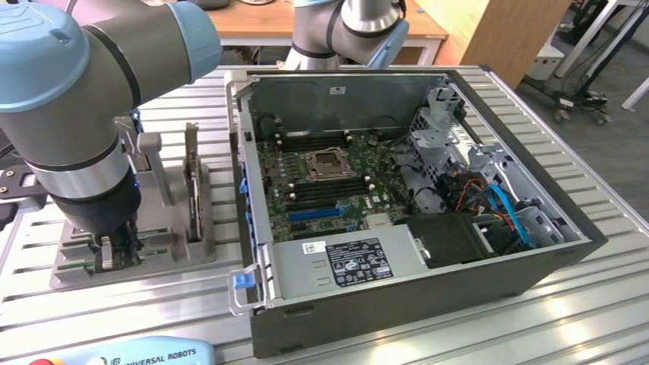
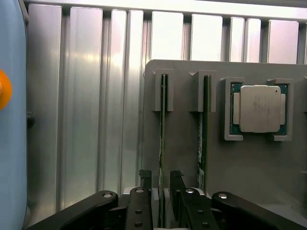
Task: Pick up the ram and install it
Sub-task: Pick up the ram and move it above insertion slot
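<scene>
— Looking at the gripper [image 2: 160, 176]: is it clenched?

— No, released. Its two black fingers [image 2: 145, 178] straddle the ram [image 2: 163, 124], with a narrow gap showing on each side.

— Where is the ram?

— It stands on edge in a slot of the grey holder [image 1: 167, 262]. In the exterior view the holder sits on the ribbed metal table [image 1: 568, 327], at nine o'clock from the open computer case [image 1: 406, 304]. A second stick [image 2: 205, 120] stands in the next slot, and a silver chip [image 2: 259, 109] lies flat just beside it.
</scene>
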Tool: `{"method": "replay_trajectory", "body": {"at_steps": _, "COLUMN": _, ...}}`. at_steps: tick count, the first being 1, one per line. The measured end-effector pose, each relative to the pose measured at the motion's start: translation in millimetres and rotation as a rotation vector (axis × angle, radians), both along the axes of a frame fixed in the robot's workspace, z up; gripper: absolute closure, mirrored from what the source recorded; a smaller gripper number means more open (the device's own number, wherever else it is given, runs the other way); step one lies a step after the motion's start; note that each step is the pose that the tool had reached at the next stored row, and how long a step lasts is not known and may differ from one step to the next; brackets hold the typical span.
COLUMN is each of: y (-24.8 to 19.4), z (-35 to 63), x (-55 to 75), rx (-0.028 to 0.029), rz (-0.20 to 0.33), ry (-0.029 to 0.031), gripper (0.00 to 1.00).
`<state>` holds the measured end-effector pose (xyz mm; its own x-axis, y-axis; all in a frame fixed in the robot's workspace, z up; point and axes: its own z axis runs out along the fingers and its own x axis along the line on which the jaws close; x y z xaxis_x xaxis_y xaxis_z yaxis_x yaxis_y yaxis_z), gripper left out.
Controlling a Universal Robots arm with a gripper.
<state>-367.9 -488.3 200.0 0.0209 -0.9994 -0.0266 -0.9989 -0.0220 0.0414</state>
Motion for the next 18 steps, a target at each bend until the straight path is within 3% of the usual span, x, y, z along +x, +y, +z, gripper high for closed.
{"method": "replay_trajectory", "body": {"at_steps": 7, "y": 2.5, "z": -0.6, "x": 0.1, "rx": 0.0003, "rz": 0.000, "ry": -0.0003, "gripper": 0.70}}
{"method": "replay_trajectory", "body": {"at_steps": 18, "y": 2.7, "z": -0.6, "x": 0.0, "rx": 0.0002, "rz": 0.000, "ry": -0.0002, "gripper": 0.70}}
